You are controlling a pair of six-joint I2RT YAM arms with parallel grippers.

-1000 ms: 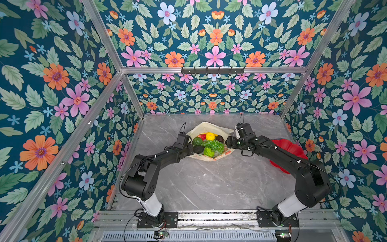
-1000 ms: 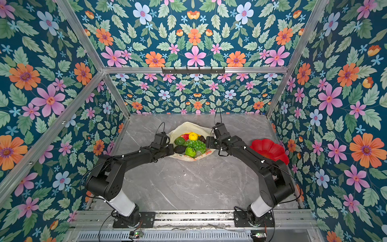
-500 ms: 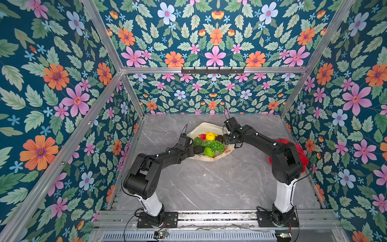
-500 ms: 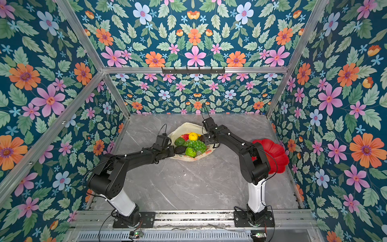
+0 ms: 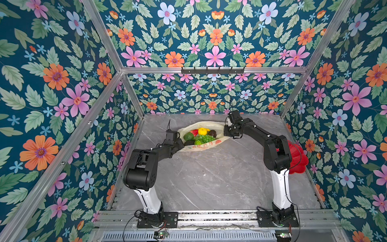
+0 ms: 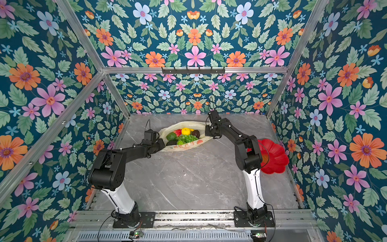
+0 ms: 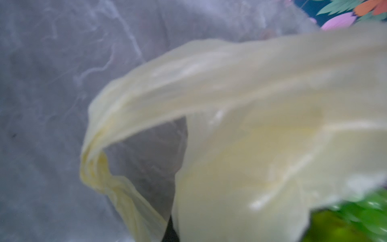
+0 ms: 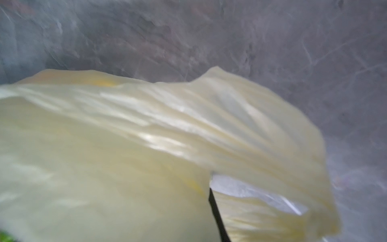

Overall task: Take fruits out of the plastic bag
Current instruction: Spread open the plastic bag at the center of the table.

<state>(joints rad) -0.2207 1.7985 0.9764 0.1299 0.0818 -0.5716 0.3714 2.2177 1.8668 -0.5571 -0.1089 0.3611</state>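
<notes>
Nothing is out yet: the small toy fruits [image 5: 200, 136] all lie heaped in the thin pale yellow translucent plastic bag [image 5: 201, 147] at upper centre of both top views, its mouth held wide by the left gripper [image 5: 181, 144] and right gripper [image 5: 224, 132], each closed tight on its rim.

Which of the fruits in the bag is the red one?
The strawberry, the only red fruit, wedged between the smooth green fruit and the yellow lemon.

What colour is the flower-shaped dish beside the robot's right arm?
Bright red. The flower-shaped dish shows best in a top view.
</notes>
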